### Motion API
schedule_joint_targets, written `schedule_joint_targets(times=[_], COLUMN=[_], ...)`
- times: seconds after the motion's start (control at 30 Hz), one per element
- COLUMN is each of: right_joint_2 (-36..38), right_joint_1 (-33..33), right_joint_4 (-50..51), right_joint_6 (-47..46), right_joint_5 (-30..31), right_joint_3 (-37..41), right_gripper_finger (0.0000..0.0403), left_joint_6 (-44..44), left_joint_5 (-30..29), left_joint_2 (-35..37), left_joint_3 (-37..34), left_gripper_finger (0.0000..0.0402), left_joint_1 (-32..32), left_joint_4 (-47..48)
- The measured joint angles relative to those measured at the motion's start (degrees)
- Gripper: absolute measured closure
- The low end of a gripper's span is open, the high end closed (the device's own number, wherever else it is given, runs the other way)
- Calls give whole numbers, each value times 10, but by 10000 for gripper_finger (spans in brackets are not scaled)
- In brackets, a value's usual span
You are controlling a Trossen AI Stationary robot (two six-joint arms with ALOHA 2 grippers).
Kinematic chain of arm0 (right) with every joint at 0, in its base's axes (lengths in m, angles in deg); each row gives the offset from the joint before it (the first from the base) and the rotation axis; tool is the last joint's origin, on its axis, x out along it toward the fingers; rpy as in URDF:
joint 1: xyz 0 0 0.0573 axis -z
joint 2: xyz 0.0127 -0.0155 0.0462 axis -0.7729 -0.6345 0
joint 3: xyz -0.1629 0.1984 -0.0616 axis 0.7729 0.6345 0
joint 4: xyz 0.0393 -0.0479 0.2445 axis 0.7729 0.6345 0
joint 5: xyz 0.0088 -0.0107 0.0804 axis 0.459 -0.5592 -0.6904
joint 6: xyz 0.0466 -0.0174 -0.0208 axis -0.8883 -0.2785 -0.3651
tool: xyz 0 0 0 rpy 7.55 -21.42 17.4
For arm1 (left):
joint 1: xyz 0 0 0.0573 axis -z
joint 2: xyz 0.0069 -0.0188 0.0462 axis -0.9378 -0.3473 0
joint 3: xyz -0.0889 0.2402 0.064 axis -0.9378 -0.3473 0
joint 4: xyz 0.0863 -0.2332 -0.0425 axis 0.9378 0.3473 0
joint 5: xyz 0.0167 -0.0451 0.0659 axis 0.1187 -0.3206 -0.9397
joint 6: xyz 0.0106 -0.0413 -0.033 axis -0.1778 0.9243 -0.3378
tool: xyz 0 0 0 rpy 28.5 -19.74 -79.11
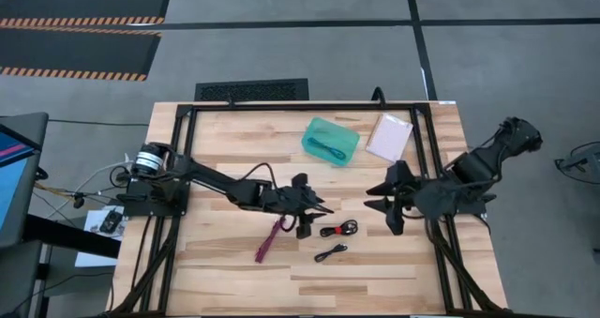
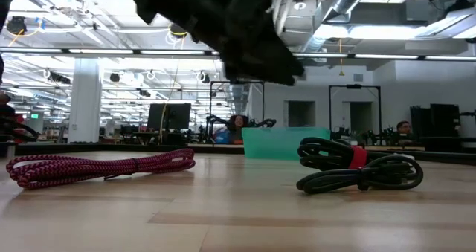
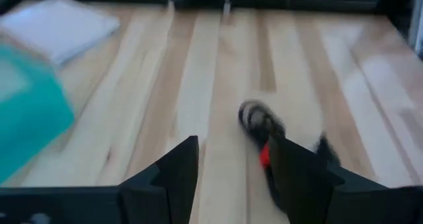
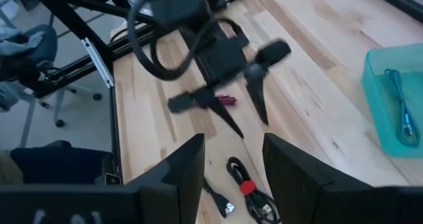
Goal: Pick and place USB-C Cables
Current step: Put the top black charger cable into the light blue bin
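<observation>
Flanking teal tray (image 1: 331, 140): pink packet (image 1: 389, 136)

Grey floor (image 1: 309, 37), striped mats (image 1: 80, 22), bright ceiling lights (image 2: 186, 52).

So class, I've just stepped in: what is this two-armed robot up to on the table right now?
It is sorting USB-C cables into the teal tray. The light blue cable already lies in it. The left gripper, fingers open and empty, hangs above the table between the magenta cable and the black-and-red cable. The all-black cable lies nearer the table's front edge. The right gripper waits open to the right.
</observation>
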State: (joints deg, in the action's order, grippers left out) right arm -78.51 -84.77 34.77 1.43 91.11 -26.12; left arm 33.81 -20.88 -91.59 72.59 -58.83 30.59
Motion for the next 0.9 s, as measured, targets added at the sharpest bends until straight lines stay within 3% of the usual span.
schedule_joint_targets(times=[0.13,0.4,0.7,0.9], right_joint_2=[0,1,0,0], right_joint_1=[-23,-31,-30,-30], right_joint_4=[2,4,1,4], right_joint_6=[1,-5,1,7], right_joint_5=[33,35,38,47], right_joint_3=[0,0,0,0], right_gripper_finger=[223,226,227,225], left_joint_6=[-26,-52,-94,-82], left_joint_5=[29,84,33,60], left_joint_2=[-42,-114,-127,-137], left_joint_3=[6,60,86,85], left_gripper_finger=[230,190,157,157], left_joint_1=[0,16,31,21], left_joint_4=[-49,-47,-24,-14])
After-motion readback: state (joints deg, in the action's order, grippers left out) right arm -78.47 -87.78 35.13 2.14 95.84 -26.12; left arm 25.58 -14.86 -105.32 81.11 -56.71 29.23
